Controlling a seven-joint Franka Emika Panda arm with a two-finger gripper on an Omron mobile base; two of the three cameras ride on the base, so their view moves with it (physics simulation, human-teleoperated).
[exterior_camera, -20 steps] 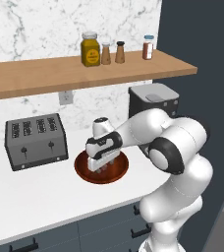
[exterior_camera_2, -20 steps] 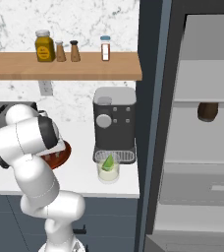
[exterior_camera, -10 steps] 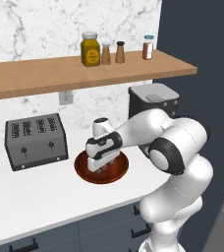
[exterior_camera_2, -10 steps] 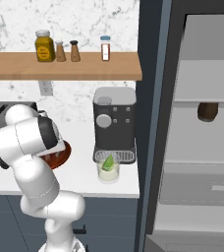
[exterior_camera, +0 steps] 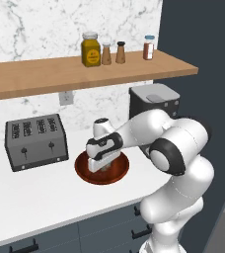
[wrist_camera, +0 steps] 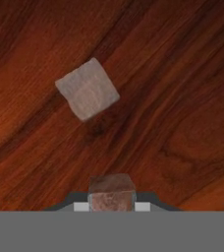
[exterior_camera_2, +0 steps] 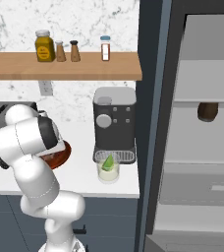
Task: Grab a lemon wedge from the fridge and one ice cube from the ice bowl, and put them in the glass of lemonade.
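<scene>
Gripper [exterior_camera: 102,164] down in ice bowl [exterior_camera: 118,174] near counter's front edge; clamped on one cube [wrist_camera: 112,192]; second cube [wrist_camera: 87,89] loose; wedge [exterior_camera_2: 107,161] already in glass [exterior_camera_2: 108,169].

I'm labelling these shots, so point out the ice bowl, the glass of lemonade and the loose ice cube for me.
ice bowl [exterior_camera: 120,170]: left base view, on its right inner rim.
glass of lemonade [exterior_camera_2: 108,172]: right base view, on the tumbler's front wall.
loose ice cube [wrist_camera: 87,89]: hand view, on its top face.

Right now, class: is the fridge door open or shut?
Open. In the right base view the fridge shows its pale inner shelves, with a dark item sitting on one.
</scene>
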